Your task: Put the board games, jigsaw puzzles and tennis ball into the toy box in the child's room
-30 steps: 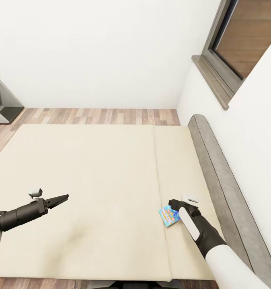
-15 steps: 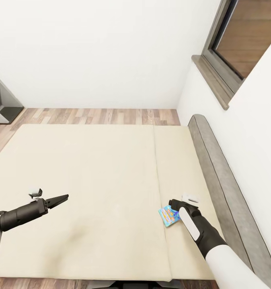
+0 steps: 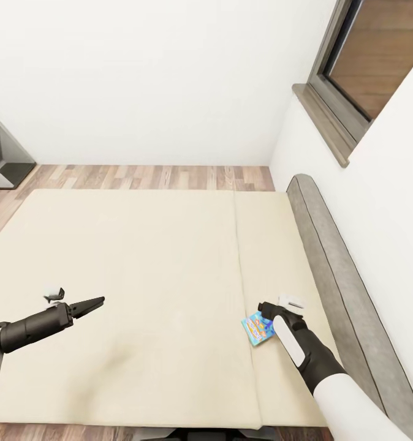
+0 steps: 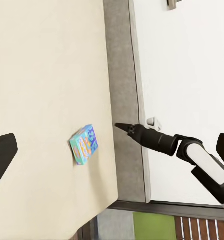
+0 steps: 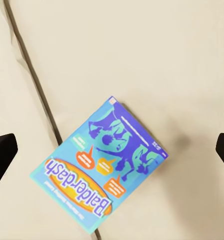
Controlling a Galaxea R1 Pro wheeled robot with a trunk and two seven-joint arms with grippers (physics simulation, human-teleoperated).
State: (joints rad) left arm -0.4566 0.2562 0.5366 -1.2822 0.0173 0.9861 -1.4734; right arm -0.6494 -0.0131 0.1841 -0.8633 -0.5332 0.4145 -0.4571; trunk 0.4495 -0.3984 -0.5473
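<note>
A plain white wall (image 3: 157,79) rises behind a strip of wood-plank floor (image 3: 151,177). On the right, a second white wall (image 3: 378,208) holds a dark grey-framed window (image 3: 347,67) with a deep sill. A grey padded headboard (image 3: 335,269) runs along that wall. At the far left edge stands a dark grey shelf unit (image 3: 1,156). Lighting is soft and even.

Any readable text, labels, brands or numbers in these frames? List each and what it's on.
"Balderdash": orange oval logo on the blue board game box lying on the bed.
Smaller print in the box's orange callouts and along its edge: too small to read.
No other text is legible.
</note>
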